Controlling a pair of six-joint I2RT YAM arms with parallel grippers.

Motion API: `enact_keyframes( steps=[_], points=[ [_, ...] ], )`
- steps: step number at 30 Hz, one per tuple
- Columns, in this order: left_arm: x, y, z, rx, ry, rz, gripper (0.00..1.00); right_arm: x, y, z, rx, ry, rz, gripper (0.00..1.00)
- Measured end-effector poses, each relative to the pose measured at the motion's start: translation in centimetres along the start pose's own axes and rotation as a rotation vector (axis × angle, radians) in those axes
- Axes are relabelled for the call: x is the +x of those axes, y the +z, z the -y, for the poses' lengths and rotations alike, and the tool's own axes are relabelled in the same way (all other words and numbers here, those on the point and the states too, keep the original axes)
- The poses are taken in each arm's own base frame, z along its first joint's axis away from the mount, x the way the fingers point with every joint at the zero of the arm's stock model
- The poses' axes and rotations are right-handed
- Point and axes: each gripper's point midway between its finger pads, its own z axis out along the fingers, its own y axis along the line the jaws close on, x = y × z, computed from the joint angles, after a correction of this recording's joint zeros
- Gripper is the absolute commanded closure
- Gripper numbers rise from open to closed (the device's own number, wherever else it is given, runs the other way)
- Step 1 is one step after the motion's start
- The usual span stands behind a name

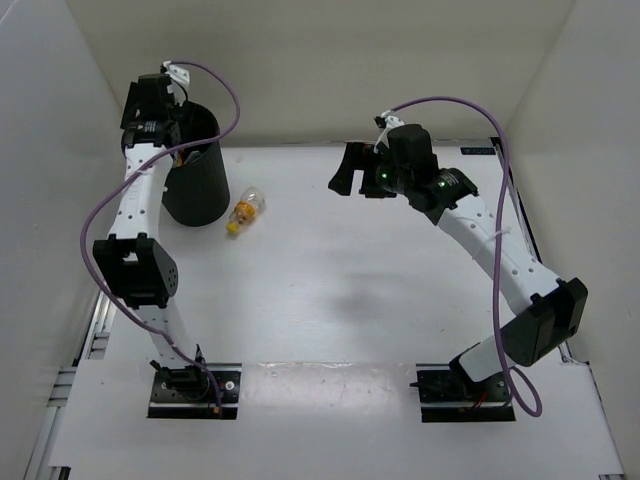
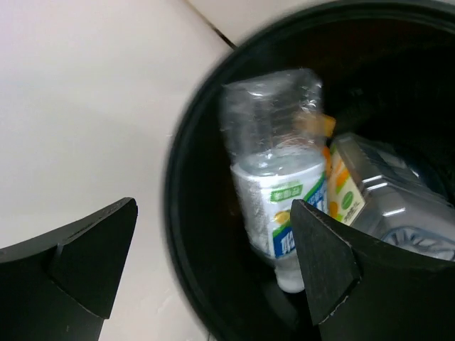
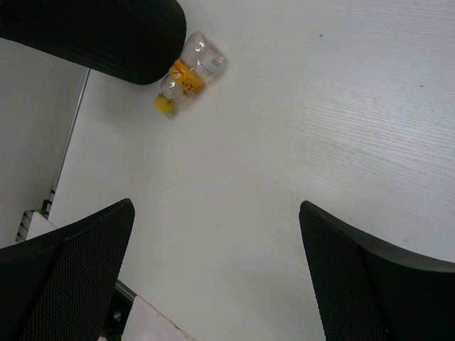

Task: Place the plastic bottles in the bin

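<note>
While the left gripper (image 2: pixel 213 213) hung over the bin (image 1: pixel 195 180), jaws spread wide and empty, a green-labelled bottle (image 2: pixel 277 206) lay inside. A yellow-capped bottle (image 1: pixel 244 212) lay on the table (image 1: pixel 350 290) just beside the bin. The right gripper (image 3: pixel 217 213) hovered, jaws spread, holding nothing.

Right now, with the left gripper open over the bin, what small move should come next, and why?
Probably move the right gripper toward the yellow-capped bottle. It is the only bottle seen on the table, lying on its side beside the bin. The right gripper is open and empty; the left gripper is open above the bin, holding nothing.
</note>
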Motion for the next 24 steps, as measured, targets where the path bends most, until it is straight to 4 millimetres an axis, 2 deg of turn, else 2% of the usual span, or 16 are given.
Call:
enact_keyframes(
  steps=[2,5,7,9,11,13,14,16,18,20,22,24],
  points=[
    [-0.8,-1.4,-1.1,-0.028,-0.023,0.024,0.00,0.1,0.0,0.1,0.000,-0.003,-0.002,0.00],
    [-2.8,-4.4,-2.6,-0.058,-0.066,0.089,0.00,0.7,0.1,0.4,0.006,-0.007,-0.016,0.00],
    [-4.7,-7.0,-2.7,-0.053,-0.090,0.154,0.00,1.2,0.3,0.6,0.010,-0.012,-0.028,0.00],
    [-6.4,-9.6,-1.8,-0.013,-0.092,0.227,0.00,1.7,0.4,0.9,0.016,-0.014,-0.043,0.00],
    [-7.4,-12.5,0.6,0.076,-0.054,0.303,0.00,2.5,0.3,1.3,0.023,-0.013,-0.059,0.00],
    [-7.5,-15.0,4.1,0.189,0.018,0.356,0.00,3.2,0.1,1.7,0.033,-0.013,-0.074,0.00],
    [-7.3,-16.2,6.6,0.254,0.071,0.378,0.00,3.5,0.0,1.9,0.038,-0.013,-0.078,0.00],
    [-6.3,-17.1,11.0,0.358,0.165,0.370,0.00,4.2,-0.3,2.5,0.053,-0.013,-0.083,0.00],
    [-5.1,-16.5,15.4,0.457,0.250,0.312,0.00,4.8,-0.7,3.0,0.072,-0.014,-0.086,0.00],
    [-3.5,-14.0,19.6,0.535,0.305,0.196,0.00,5.4,-1.3,3.6,0.092,-0.016,-0.084,0.00],
    [-1.5,-10.6,23.2,0.577,0.332,0.072,0.00,5.9,-1.8,4.2,0.110,-0.015,-0.081,0.00],
    [2.4,-7.9,26.2,0.611,0.370,-0.060,0.00,6.4,-2.3,4.7,0.125,-0.013,-0.079,0.00]
  ],
)
